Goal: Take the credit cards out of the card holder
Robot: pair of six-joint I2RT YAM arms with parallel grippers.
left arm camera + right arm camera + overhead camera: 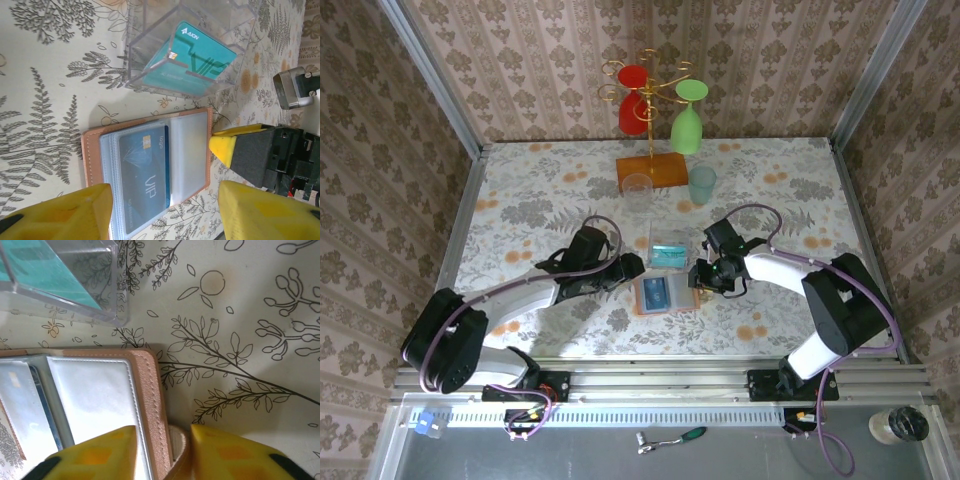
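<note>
The salmon-brown card holder (665, 296) lies open on the flowered table. A dark blue credit card (145, 170) marked VIP sits in a clear pocket of it. My left gripper (165, 212) hovers part open by the holder's back left corner, touching nothing. At the holder's right edge (147, 400) my right gripper (164, 455) is shut on the rim, one finger over the inner pocket and the other against the curled outer flap. A teal credit card (200, 55) lies in the clear plastic box (145, 60) just beyond.
Behind the clear box (668, 243) stand a clear cup (637, 190) and a pale teal cup (702, 183). A gold rack on an orange wooden base (653, 168) holds a red and a green glass at the back. Patterned walls close in the table.
</note>
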